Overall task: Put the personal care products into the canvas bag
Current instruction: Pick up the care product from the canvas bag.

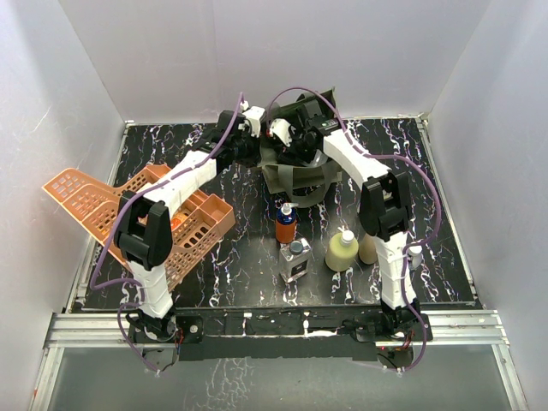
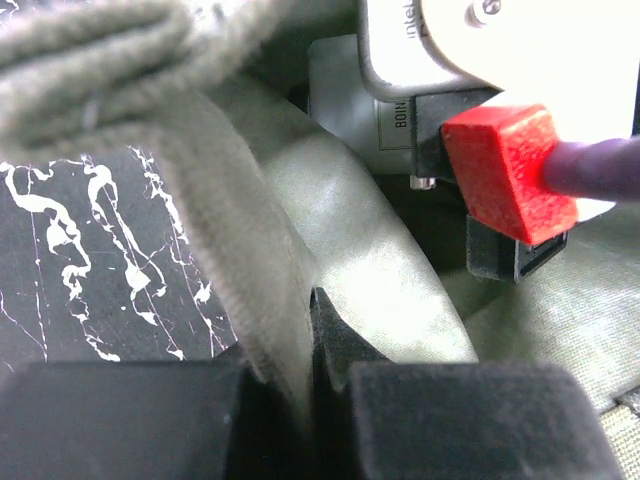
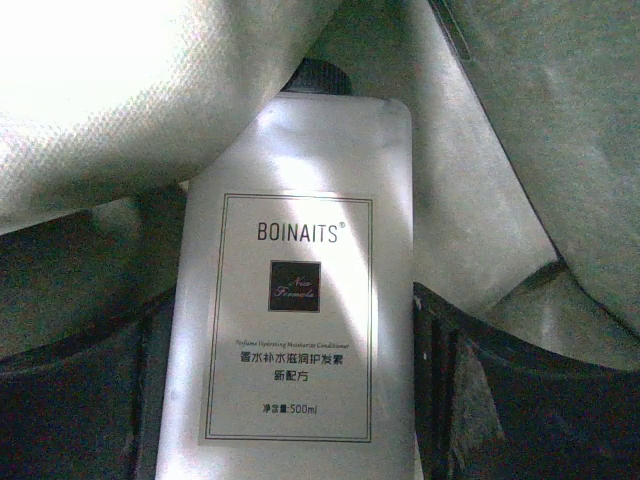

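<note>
Right gripper (image 3: pixel 300 420) is closed across the narrow sides of the white bottle (image 3: pixel 296 260). The bottle is held at the mouth of the canvas bag (image 3: pixel 480 150), cap end pointing inward. The left gripper (image 2: pixel 300 400) is pinched shut on the bag's limp fabric rim, and the opening is thereby held up. The bottle is judged rigid, smooth-walled and liable to slip (fill level not visible). A hold across the mid-body is advised. The square clear bottle (image 1: pixel 295 262) is noted on the table (image 1: pixel 214 282).
</note>
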Controlling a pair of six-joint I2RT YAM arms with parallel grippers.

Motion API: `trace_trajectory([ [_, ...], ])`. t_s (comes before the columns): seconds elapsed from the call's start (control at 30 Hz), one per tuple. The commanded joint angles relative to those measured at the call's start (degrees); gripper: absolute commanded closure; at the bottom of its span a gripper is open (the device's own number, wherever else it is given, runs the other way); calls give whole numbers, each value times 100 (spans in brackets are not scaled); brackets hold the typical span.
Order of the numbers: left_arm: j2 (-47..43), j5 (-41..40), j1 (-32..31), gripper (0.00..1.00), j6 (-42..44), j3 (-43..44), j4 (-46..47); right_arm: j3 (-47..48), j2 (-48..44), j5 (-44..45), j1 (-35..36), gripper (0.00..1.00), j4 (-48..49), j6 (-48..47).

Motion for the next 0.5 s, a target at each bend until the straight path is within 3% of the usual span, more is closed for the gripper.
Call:
trace_trajectory([
  [0.0,68,-176,-81,100,1,-89,279,462,-799,-91,173,92,785,228],
  [0.47,113,-275,-90,100,-95,-155,290,877,-877,379,166,92,840,238],
])
